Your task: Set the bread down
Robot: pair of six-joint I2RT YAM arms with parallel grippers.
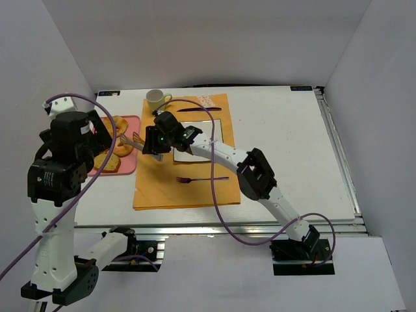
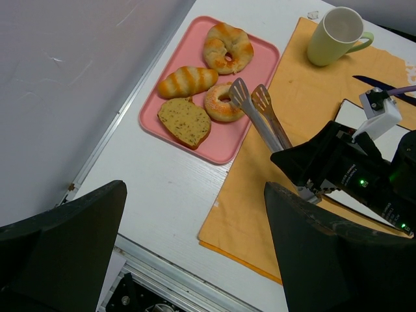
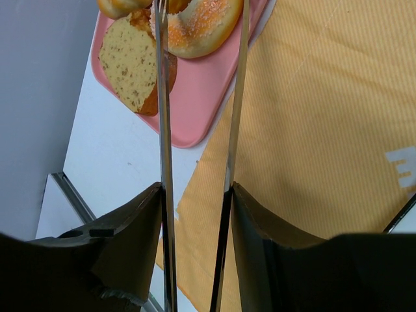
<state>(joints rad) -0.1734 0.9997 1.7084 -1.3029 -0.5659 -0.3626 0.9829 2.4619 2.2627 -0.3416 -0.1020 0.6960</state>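
Observation:
The bread [image 2: 220, 104], a small sugared ring, lies on the pink tray [image 2: 224, 140] beside a seeded slice; in the right wrist view [image 3: 203, 26] it sits at the top. My right gripper [image 3: 195, 195] [image 1: 159, 140] is shut on metal tongs [image 2: 263, 123] [image 3: 162, 117]. The tongs' two arms are spread, with their tips at the bread's right edge, straddling it in the right wrist view. I cannot tell whether they touch it. My left gripper [image 2: 195, 247] is open and empty, held high over the table's near left edge. The white plate [image 2: 348, 112] is mostly hidden under the right arm.
On the tray lie a big twisted ring [image 2: 227, 47], a striped roll [image 2: 187, 80] and a seeded slice [image 2: 184, 121]. The orange placemat [image 1: 175, 188] holds a fork [image 1: 201, 179] and a knife [image 1: 198, 109]. A pale green mug [image 1: 155, 101] stands at the back.

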